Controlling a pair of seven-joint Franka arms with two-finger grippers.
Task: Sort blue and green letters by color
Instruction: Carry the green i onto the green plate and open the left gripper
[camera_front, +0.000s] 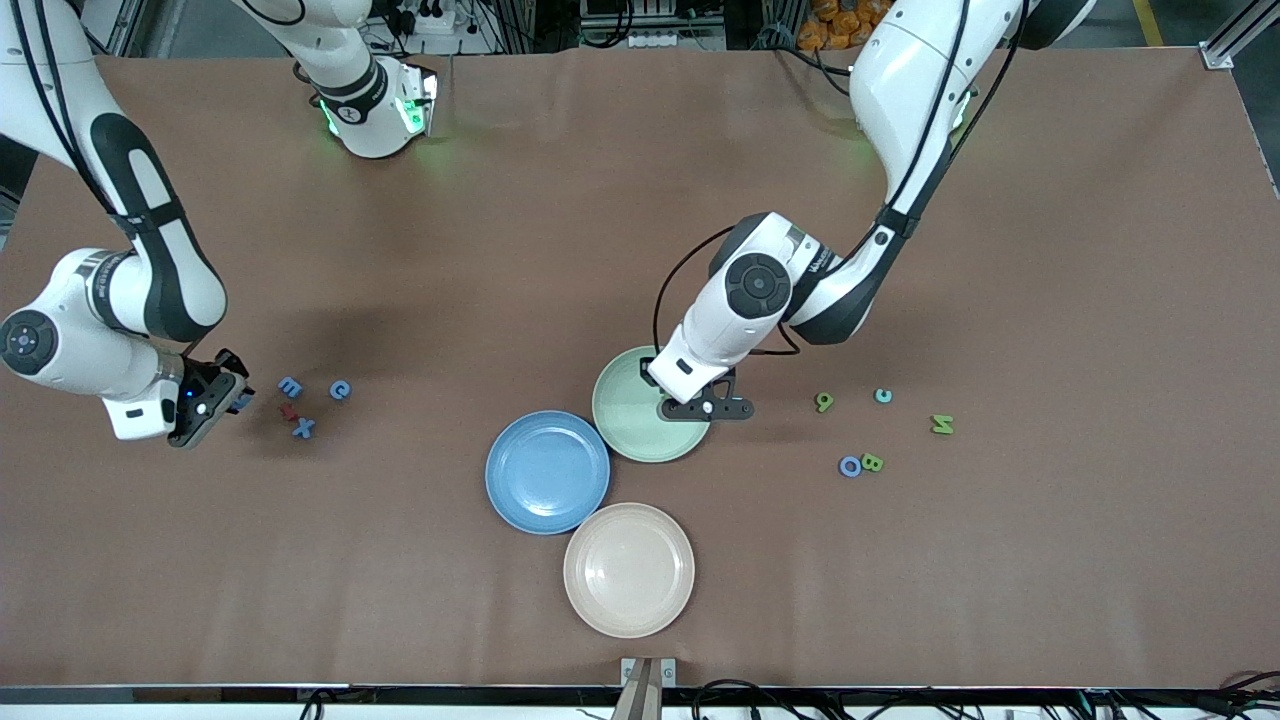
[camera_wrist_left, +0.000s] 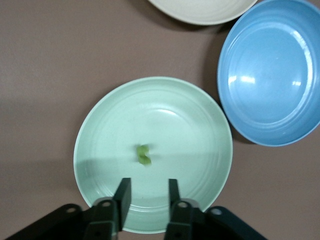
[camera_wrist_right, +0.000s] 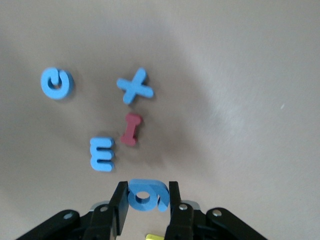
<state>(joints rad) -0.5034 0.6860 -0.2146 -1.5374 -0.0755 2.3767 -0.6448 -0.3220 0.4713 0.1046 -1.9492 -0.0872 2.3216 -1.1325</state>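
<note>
Front view, read from its left edge: the right arm bends low over the right arm's end of the desk (camera_front: 1050, 560), its wrist tipped downward. The right end effector (camera_front: 222, 400) (camera_wrist_right: 146, 202) is clamped on a blue piece with a round hole (camera_wrist_right: 147, 195), held between both fingers (camera_wrist_right: 120, 205) just above the desk surface. Beside it lie a blue E (camera_front: 290, 386) (camera_wrist_right: 102, 154), a dark red letter (camera_front: 288, 410) (camera_wrist_right: 131, 128), a blue X (camera_front: 303, 428) (camera_wrist_right: 135, 86) and a blue C-shaped piece (camera_front: 340, 390) (camera_wrist_right: 57, 83), all flat on the desk and apart from one another.

At mid-desk three plates sit close together: a blue plate (camera_front: 510, 500) (camera_wrist_left: 300, 30), a beige plate (camera_front: 628, 620) (camera_wrist_left: 200, 15) nearest the front camera, and a light green plate (camera_front: 610, 400) (camera_wrist_left: 100, 130). In the left wrist view one small green letter (camera_wrist_left: 143, 155) lies near the green plate's centre; the blue plate's bowl holds nothing visible.

The left arm reaches down from its base with the elbow raised. The left end effector (camera_front: 707, 406) (camera_wrist_left: 148, 200) hangs over the green plate, its fingers (camera_wrist_left: 123, 195) parted with nothing between them.

Toward the left arm's end lie a green piece shaped like a 9 (camera_front: 824, 402), a teal c (camera_front: 883, 396), a green N (camera_front: 942, 424), and a blue O (camera_front: 850, 466) touching a green B (camera_front: 872, 462).
</note>
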